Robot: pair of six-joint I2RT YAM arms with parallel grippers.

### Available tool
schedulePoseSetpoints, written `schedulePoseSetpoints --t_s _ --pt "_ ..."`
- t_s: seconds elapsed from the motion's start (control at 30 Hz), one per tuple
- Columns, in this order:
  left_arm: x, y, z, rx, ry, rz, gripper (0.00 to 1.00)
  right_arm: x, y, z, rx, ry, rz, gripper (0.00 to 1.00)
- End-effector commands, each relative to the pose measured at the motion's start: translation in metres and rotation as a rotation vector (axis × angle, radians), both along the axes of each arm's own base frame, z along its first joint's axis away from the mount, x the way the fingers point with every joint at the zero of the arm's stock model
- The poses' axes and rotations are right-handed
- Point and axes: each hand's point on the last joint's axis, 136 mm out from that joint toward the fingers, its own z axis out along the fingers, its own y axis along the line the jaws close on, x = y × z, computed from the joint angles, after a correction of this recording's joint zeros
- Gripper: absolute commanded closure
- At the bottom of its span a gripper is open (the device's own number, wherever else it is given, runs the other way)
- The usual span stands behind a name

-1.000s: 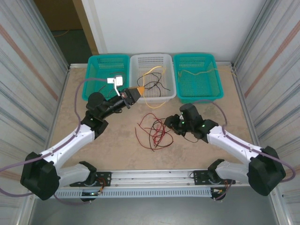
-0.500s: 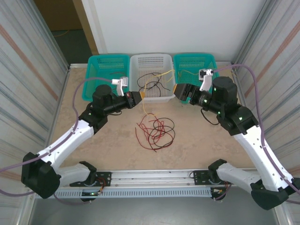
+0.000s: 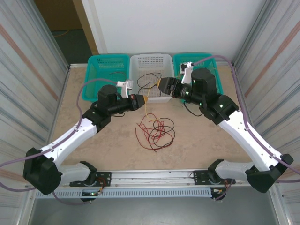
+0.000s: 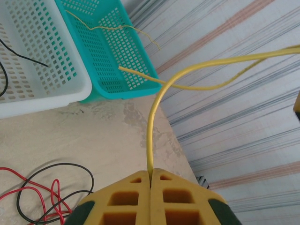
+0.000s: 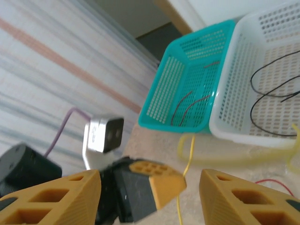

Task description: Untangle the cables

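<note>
My left gripper [image 3: 143, 99] hangs in front of the white basket, shut on a yellow cable [image 4: 151, 126]. The cable rises from between its closed fingertips [image 4: 140, 180] and forks into a long loop. A loose end dangles toward the table [image 3: 146, 111]. My right gripper [image 3: 161, 86] hovers open just right of the left one and faces it. In the right wrist view the left gripper's yellow tip [image 5: 159, 180] and the hanging yellow cable [image 5: 190, 154] lie between its spread fingers [image 5: 56, 199]. A tangle of red and black cables [image 3: 156, 131] lies on the table below.
Three baskets line the far edge. The left teal one [image 5: 164, 101] holds red wires, the white one [image 3: 151, 63] holds black wires, and the right teal one [image 4: 110, 58] holds a thin yellow wire. Corrugated walls close both sides.
My right arm lifted from the table, swung up to the right basket, then left toward the left gripper. The left gripper sank a little, still holding the yellow cable in front of the white basket.
</note>
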Motion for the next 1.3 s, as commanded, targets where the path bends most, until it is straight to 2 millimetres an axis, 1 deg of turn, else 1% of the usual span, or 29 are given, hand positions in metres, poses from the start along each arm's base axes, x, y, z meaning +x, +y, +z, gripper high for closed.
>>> schedulePoseSetpoints --t_s 0.0,0.07,0.13,0.17,0.23,0.33,0.4,0.43,0.5,0.57,0.6,0.63,0.7,0.77,0.83,0.93,0.97,1.07,1.1,1.17,1.27 --pt "0.002 -0.003 0.018 -0.013 -0.065 -0.008 1.0 0.022 -0.014 0.01 0.016 0.01 -0.118 0.5" --pt "0.001 -0.004 0.019 -0.018 -0.072 -0.015 1.0 0.03 -0.018 0.002 0.008 0.038 -0.138 0.58" --pt "-0.001 -0.006 0.021 -0.02 -0.083 -0.026 1.0 0.035 -0.021 0.0 0.005 0.047 -0.156 0.64" --pt "-0.002 -0.007 0.022 -0.017 -0.09 -0.034 1.0 0.038 -0.024 0.0 0.003 0.046 -0.165 0.72" --pt "-0.003 -0.008 0.021 -0.006 -0.099 -0.043 1.0 0.042 -0.028 0.001 0.006 0.045 -0.179 0.8" --pt "-0.008 -0.011 0.021 0.012 -0.126 -0.065 1.0 0.05 -0.037 0.005 0.007 0.048 -0.2 1.0" --pt "-0.015 -0.016 0.023 0.041 -0.168 -0.099 1.0 0.056 -0.045 0.008 0.006 0.054 -0.218 1.0" --pt "-0.022 -0.021 0.023 0.071 -0.209 -0.131 1.0 0.061 -0.049 0.008 0.009 0.061 -0.224 1.0" --pt "-0.043 -0.036 0.025 0.148 -0.321 -0.209 1.0 0.07 -0.058 0.009 0.022 0.074 -0.237 1.0" --pt "-0.074 -0.055 0.03 0.228 -0.481 -0.315 1.0 0.079 -0.065 0.01 0.042 0.091 -0.239 1.0" --pt "-0.086 -0.062 0.032 0.246 -0.542 -0.356 1.0 0.082 -0.067 0.011 0.051 0.094 -0.235 1.0" --pt "-0.095 -0.068 0.033 0.255 -0.586 -0.384 1.0 0.085 -0.068 0.011 0.057 0.1 -0.23 1.0" --pt "-0.101 -0.074 0.034 0.24 -0.603 -0.419 1.0 0.089 -0.07 0.014 0.068 0.1 -0.222 1.0" --pt "-0.097 -0.076 0.031 0.251 -0.591 -0.413 1.0 0.093 -0.073 0.016 0.078 0.098 -0.22 1.0" --pt "-0.08 -0.072 0.025 0.298 -0.535 -0.329 0.99 0.097 -0.08 0.022 0.099 0.085 -0.222 1.0" --pt "-0.051 -0.056 0.02 0.292 -0.408 -0.204 0.61 0.104 -0.098 0.035 0.122 0.047 -0.245 1.0" --pt "-0.042 -0.049 0.019 0.276 -0.361 -0.163 0.53 0.108 -0.107 0.04 0.119 0.028 -0.26 1.0" --pt "-0.026 -0.028 0.012 0.257 -0.265 -0.073 0.41 0.121 -0.134 0.053 0.099 -0.023 -0.31 1.0" --pt "-0.023 -0.023 0.01 0.262 -0.249 -0.052 0.39 0.125 -0.142 0.056 0.089 -0.036 -0.324 1.0" --pt "-0.022 -0.014 0.006 0.279 -0.223 -0.028 0.37 0.135 -0.161 0.058 0.059 -0.054 -0.365 1.0" --pt "-0.024 -0.004 -0.003 0.31 -0.175 0.003 0.37 0.157 -0.191 0.051 0.027 -0.05 -0.427 1.0"
